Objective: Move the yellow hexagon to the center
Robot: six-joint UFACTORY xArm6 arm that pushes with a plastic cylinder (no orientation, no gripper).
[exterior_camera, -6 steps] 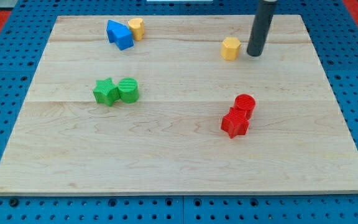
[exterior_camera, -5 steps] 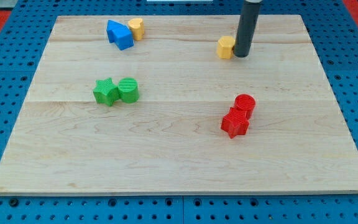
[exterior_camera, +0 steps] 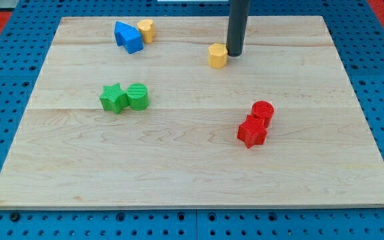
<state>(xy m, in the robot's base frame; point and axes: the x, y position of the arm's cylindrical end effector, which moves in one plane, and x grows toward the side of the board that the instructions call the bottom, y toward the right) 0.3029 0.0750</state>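
1. My tip (exterior_camera: 235, 53) is resting on the wooden board (exterior_camera: 179, 167) at the far side, just right of the yellow hexagon (exterior_camera: 217, 55) and touching or all but touching its far-right face. There are no fingers here to spread or pinch; the rod is simply bearing sideways against the block.

2. The yellow hexagon is sitting in the far half of the board, slightly right of the middle line, well short of the centre, which lies nearer the camera and a little to the left.

3. Judging by its look, the hexagon is a small, rigid, light plastic piece sitting flat on smooth wood, so it is likely sliding easily and is in no danger of breaking. Its flat sides are giving the rod a fair surface, but an off-centre push is liable to spin it or let it slip past the tip. There is nothing to grasp; the contact should be on the far-right face, so the push is running toward the near-left.

4. Further out, the red cylinder (exterior_camera: 263, 110) and red star (exterior_camera: 251, 132) are touching on the right; the green star (exterior_camera: 113, 99) and green cylinder (exterior_camera: 138, 96) are touching on the left.

5. At the far left, the blue block (exterior_camera: 129, 36) is sitting against a second yellow block (exterior_camera: 146, 30), whose shape I cannot tell.
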